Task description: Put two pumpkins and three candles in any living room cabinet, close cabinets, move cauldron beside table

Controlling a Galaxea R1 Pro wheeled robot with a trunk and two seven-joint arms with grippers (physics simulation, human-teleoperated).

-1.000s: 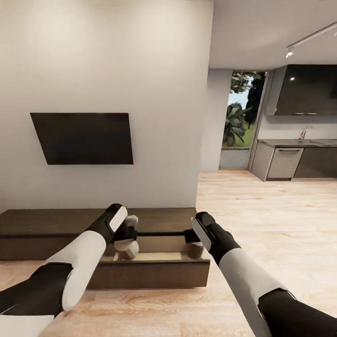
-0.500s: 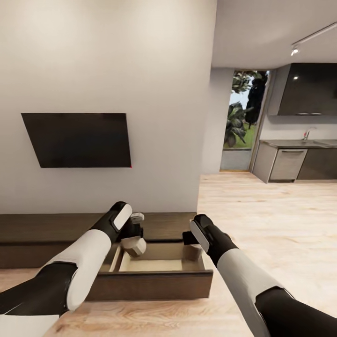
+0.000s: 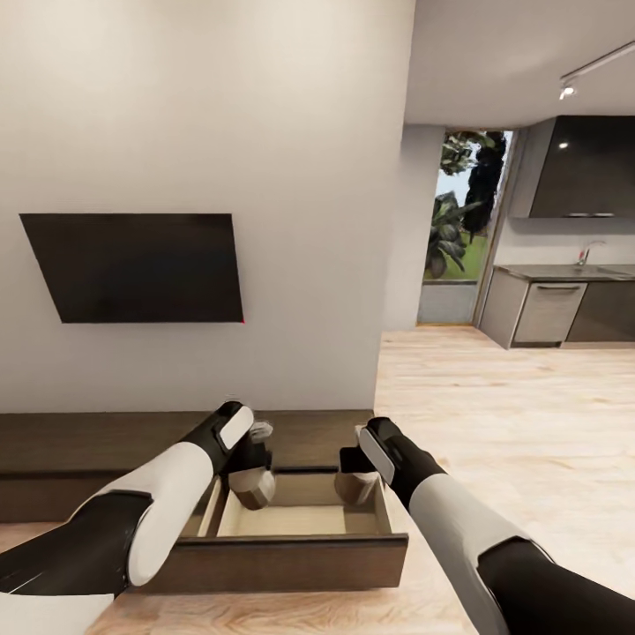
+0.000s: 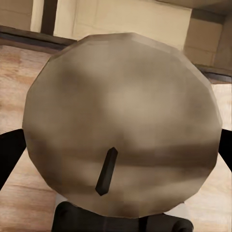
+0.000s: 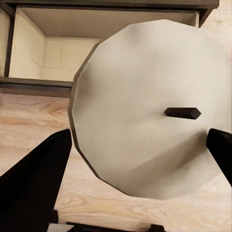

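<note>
- Head view: left gripper (image 3: 251,472) clamped on a grey candle (image 3: 253,487), held over the open drawer (image 3: 291,519) of the dark-brown cabinet (image 3: 88,441).
- Right gripper (image 3: 354,476) gripping a second candle (image 3: 355,487) above the same drawer's right end.
- Left wrist view: candle top (image 4: 121,125) with dark wick (image 4: 106,170), black fingers (image 4: 9,154) at both sides.
- Right wrist view: pale candle face (image 5: 150,111), tan drawer interior (image 5: 63,48) beyond.

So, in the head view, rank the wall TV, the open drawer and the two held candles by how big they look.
1. TV, largest.
2. Open drawer.
3. Left gripper's candle and right gripper's candle: smallest, too alike to rank.
</note>
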